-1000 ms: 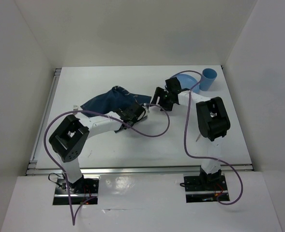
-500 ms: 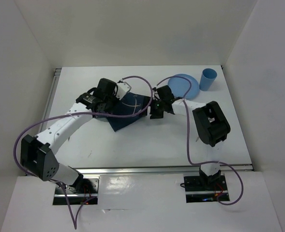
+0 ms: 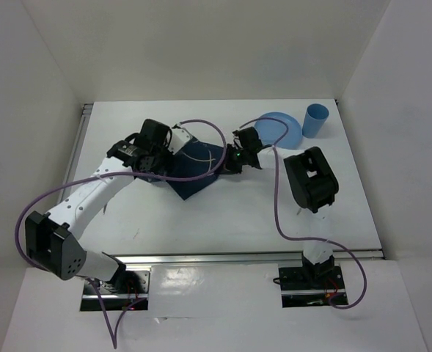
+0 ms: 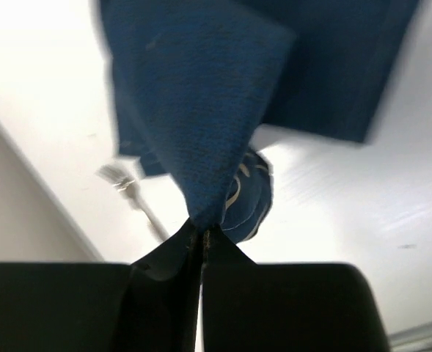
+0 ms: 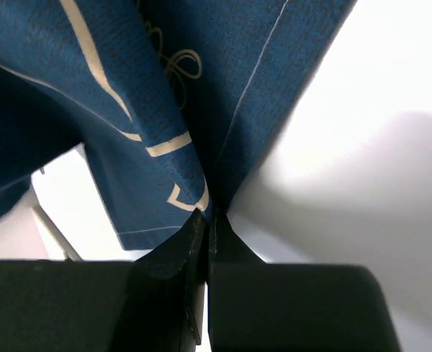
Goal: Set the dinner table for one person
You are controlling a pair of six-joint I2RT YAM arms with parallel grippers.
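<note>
Two placemat (image 3: 197,167) edges are pinched by the left gripper (image 4: 201,233) and right gripper (image 5: 208,218), and one could be tugged loose if pulled too hard between them.

One dinner table (image 3: 238,213) carries everything. On it are one navy cloth placemat (image 3: 197,165) with a cream print, one blue plate (image 3: 278,128) and one blue cup (image 3: 317,121), the last two near the far right corner. The left wrist view adds one pale fork (image 4: 124,182) (blurred, so the kind is uncertain). There are two arms, left arm (image 3: 91,194) and right arm (image 3: 311,180), and two grippers, left gripper (image 4: 201,235) and right gripper (image 5: 210,216).
</note>
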